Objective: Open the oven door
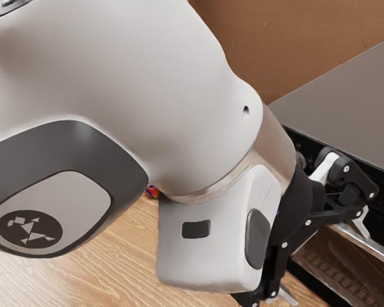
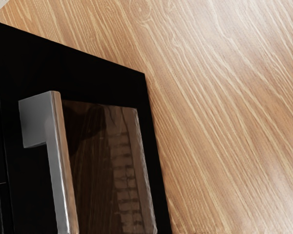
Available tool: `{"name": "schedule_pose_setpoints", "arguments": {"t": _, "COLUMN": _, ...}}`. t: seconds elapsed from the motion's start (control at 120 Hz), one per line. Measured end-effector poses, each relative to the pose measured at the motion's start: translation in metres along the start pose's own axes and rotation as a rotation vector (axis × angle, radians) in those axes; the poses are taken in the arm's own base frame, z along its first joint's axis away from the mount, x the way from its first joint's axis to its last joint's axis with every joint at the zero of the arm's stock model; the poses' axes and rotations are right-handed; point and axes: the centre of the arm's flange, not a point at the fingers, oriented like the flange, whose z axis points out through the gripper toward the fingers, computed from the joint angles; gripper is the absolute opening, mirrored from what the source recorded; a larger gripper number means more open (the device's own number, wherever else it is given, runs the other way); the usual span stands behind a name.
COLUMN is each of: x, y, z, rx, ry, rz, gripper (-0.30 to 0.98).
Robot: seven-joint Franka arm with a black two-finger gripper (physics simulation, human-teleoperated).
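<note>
Away from the oven [image 1: 352, 102], the arm [image 1: 115, 77] part-hides 1 red-blue object [image 1: 153, 191]

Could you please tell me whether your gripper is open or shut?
Open: in the exterior view, the fingers of my gripper stand wide apart, one of them showing near the oven's handle.

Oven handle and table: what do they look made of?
The handle looks like polished metal: silvery grey with bright glints along its bar. The table seems satin wood, or perhaps wood-print laminate: pale streaky grain under a soft sheen.
</note>
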Motion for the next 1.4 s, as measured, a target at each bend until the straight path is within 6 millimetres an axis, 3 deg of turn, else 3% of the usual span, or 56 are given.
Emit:
{"name": "schedule_pose_setpoints", "arguments": {"t": 0.108, "x": -0.005, "y": -0.001, "z": 0.017, "rx": 0.002, "ry": -0.006, "rz": 0.059, "gripper": 0.69}}
{"name": "schedule_pose_setpoints", "arguments": {"t": 0.225, "x": -0.007, "y": -0.001, "z": 0.052, "rx": -0.024, "ry": -0.006, "rz": 0.115, "gripper": 0.69}}
{"name": "schedule_pose_setpoints", "arguments": {"t": 0.35, "x": -0.008, "y": -0.005, "z": 0.07, "rx": -0.025, "ry": 0.002, "rz": 0.164, "gripper": 0.69}}
{"name": "schedule_pose_setpoints", "arguments": {"t": 0.575, "x": -0.009, "y": -0.017, "z": 0.082, "rx": -0.01, "ry": 0.018, "rz": 0.223, "gripper": 0.69}}
{"name": "schedule_pose_setpoints", "arguments": {"t": 0.775, "x": -0.046, "y": -0.026, "z": 0.092, "rx": -0.014, "ry": -0.003, "rz": 0.205, "gripper": 0.69}}
{"name": "schedule_pose_setpoints", "arguments": {"t": 1.075, "x": -0.045, "y": -0.034, "z": 0.123, "rx": -0.051, "ry": 0.013, "rz": 0.245, "gripper": 0.71}}
{"name": "schedule_pose_setpoints", "arguments": {"t": 1.4, "x": -0.047, "y": -0.043, "z": 0.12, "rx": -0.041, "ry": 0.014, "rz": 0.194, "gripper": 0.69}}
